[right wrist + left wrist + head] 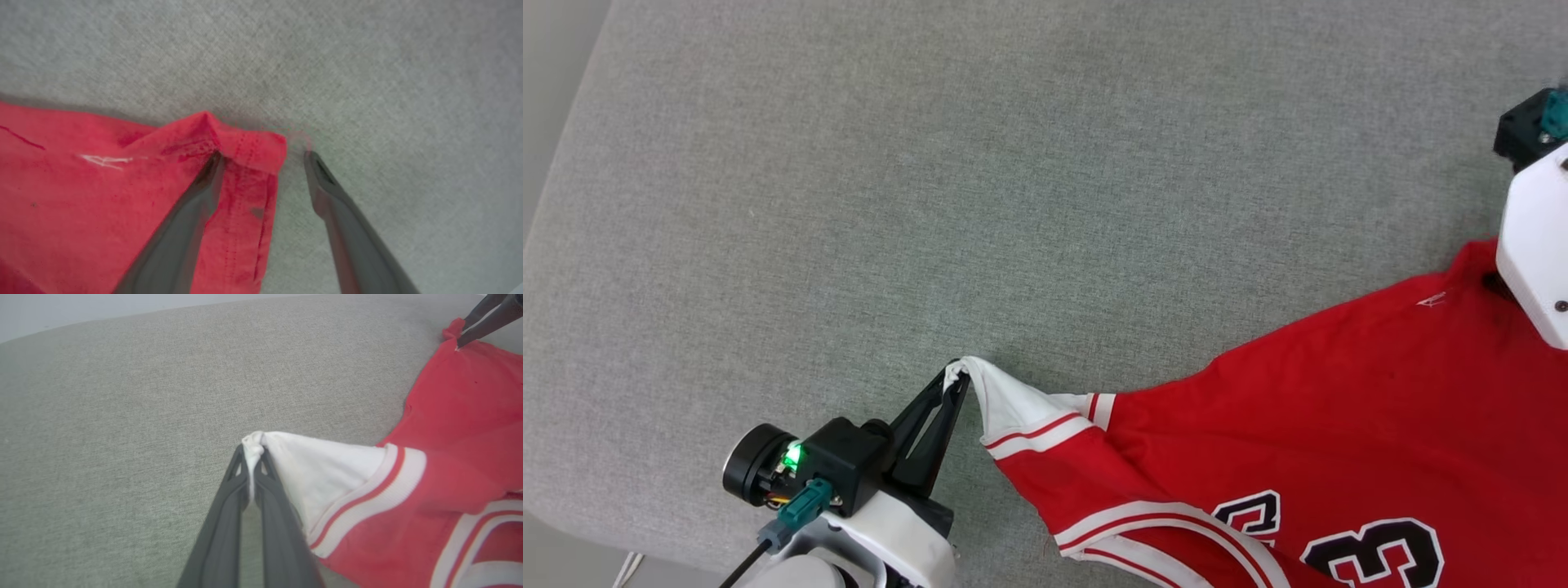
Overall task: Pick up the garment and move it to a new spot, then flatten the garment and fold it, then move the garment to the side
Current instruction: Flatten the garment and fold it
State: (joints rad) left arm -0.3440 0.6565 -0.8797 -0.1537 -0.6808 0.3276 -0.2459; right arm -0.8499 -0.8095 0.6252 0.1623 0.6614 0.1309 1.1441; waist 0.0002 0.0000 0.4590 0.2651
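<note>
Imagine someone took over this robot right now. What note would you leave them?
Left gripper: shut on the tip of the white sleeve.
Right gripper: open, fingers astride the red hem corner, not gripping it.
Shirt: on the grey pad, number up, partly spread, with wrinkles.
Done: sleeve stretched sideways; no fold yet.
Left: smooth it flat, fold it, move it aside.
</note>
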